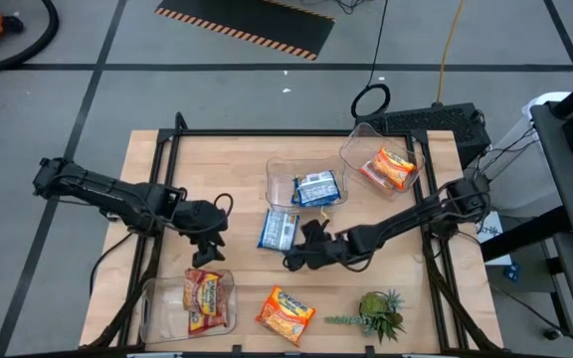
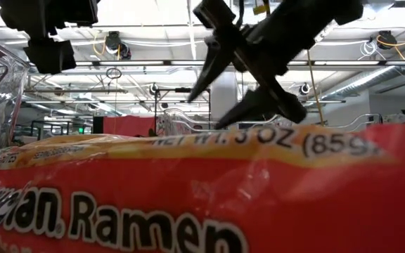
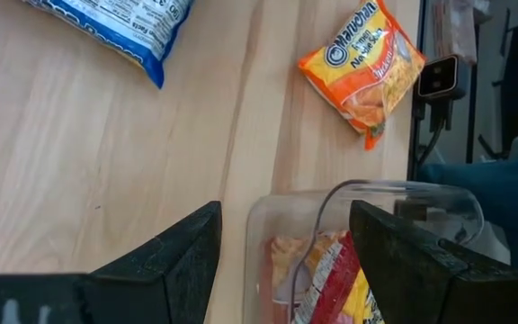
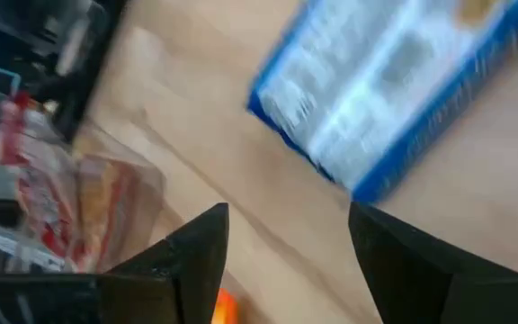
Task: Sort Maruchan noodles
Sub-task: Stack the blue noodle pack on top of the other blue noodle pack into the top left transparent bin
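Maruchan noodle packets lie flat on the wooden table and in clear bins. One blue packet (image 1: 279, 231) lies on the table's middle, and an orange one (image 1: 285, 313) lies near the front edge. My right gripper (image 1: 296, 257) hangs open just beside the blue packet (image 4: 394, 90), on its near side, with nothing between its fingers (image 2: 206, 112). My left gripper (image 1: 207, 254) hovers open over the far rim of the near-left bin (image 3: 367, 193), which holds red-brown and orange packets (image 1: 207, 301). More packets lie in the two other bins: a blue one (image 1: 316, 188) and an orange one (image 1: 391, 167).
Three clear bins stand on the table: near left (image 1: 157, 308), centre far (image 1: 279, 179) and far right (image 1: 361, 149). A small green spiky plant (image 1: 381, 313) sits near the front right. Bare wood lies at the far left of the table (image 1: 207, 164).
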You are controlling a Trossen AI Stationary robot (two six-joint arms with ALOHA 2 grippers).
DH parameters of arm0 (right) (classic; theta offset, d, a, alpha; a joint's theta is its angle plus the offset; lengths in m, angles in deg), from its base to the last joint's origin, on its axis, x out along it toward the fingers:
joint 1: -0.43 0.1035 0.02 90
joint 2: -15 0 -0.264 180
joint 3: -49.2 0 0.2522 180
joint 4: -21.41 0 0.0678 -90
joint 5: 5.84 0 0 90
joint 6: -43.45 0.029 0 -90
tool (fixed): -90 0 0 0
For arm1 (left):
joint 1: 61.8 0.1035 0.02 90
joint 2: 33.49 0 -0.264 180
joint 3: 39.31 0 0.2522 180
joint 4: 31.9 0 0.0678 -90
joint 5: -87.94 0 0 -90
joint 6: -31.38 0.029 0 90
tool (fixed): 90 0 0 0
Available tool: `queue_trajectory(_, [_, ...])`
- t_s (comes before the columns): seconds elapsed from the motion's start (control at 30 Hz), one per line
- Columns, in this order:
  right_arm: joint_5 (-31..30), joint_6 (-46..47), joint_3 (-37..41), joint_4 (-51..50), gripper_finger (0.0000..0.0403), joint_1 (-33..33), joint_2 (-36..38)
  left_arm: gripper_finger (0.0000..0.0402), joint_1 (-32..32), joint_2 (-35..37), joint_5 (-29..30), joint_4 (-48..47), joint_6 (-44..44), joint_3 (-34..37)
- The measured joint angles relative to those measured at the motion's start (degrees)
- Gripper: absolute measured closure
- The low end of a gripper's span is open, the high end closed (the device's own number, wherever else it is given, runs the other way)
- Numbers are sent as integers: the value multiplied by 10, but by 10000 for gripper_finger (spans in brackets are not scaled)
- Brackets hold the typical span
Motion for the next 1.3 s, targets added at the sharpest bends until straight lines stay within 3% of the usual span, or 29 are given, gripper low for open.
queue_trajectory(0.17, [56, 77, 0, -17, 177, -5, -22, 153, 1, 0, 9, 0, 13, 0])
queue_trajectory(0.3, [56, 119, 0, -13, 177, -9, -31, 153, 9, 0, 16, 0, 17, 0])
queue_trajectory(0.6, [43, 128, 0, -14, 177, -28, -66, 153, 31, 0, 21, 0, 39, 0])
queue_trajectory(0.87, [82, 129, -2, 16, 182, -44, -90, 153, 33, 0, 21, 0, 23, 0])
queue_trajectory(1.07, [85, 121, -1, 10, 225, -46, -92, 153, 33, 0, 32, 1, 34, 0])
queue_trajectory(1.3, [85, 134, 0, 7, 317, -47, -92, 153, 33, 0, 47, 1, 54, 0])
